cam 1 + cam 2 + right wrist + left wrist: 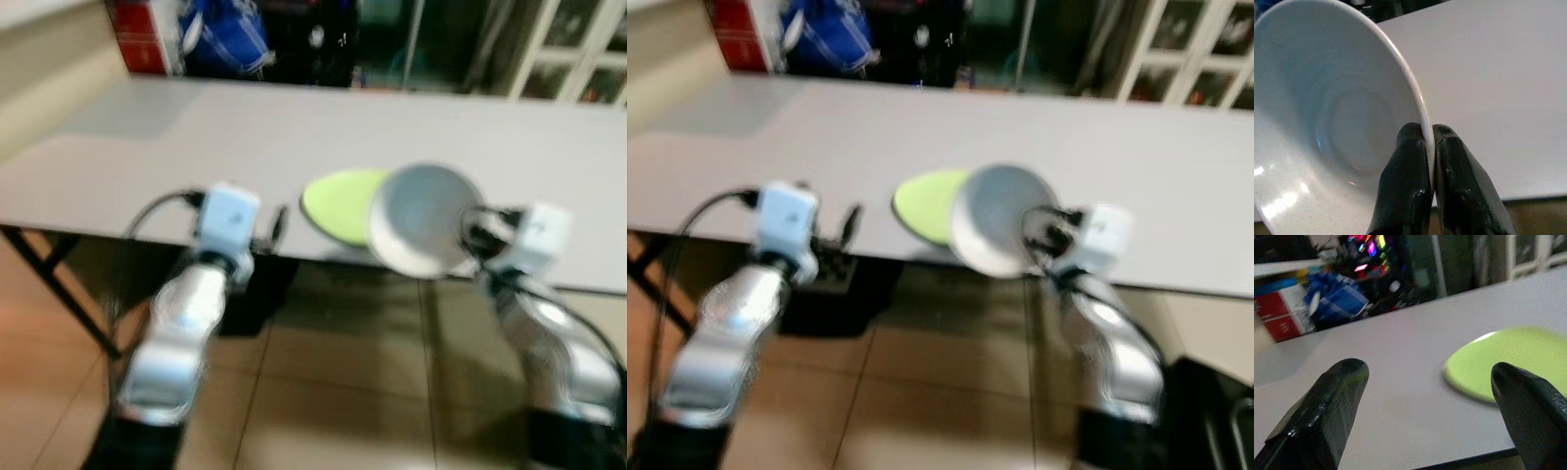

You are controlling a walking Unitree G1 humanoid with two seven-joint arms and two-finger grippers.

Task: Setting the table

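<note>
A lime green plate (pixel 338 204) lies flat near the front edge of the long grey table (pixel 294 137). My right gripper (pixel 1429 142) is shut on the rim of a white bowl (pixel 423 217), which hangs tilted on its side just above the table's front edge, overlapping the plate's right side. My left gripper (pixel 1430 401) is open at the table's front edge, left of the plate (pixel 1503 364), with nothing between its fingers (pixel 1327 411).
Red boxes (pixel 147 34) and a blue bag (pixel 225 34) stand behind the table's far left. White-framed glass doors (pixel 568 49) are at the back right. Tiled floor (pixel 323 392) lies below, with a black table leg (pixel 54 294) at left.
</note>
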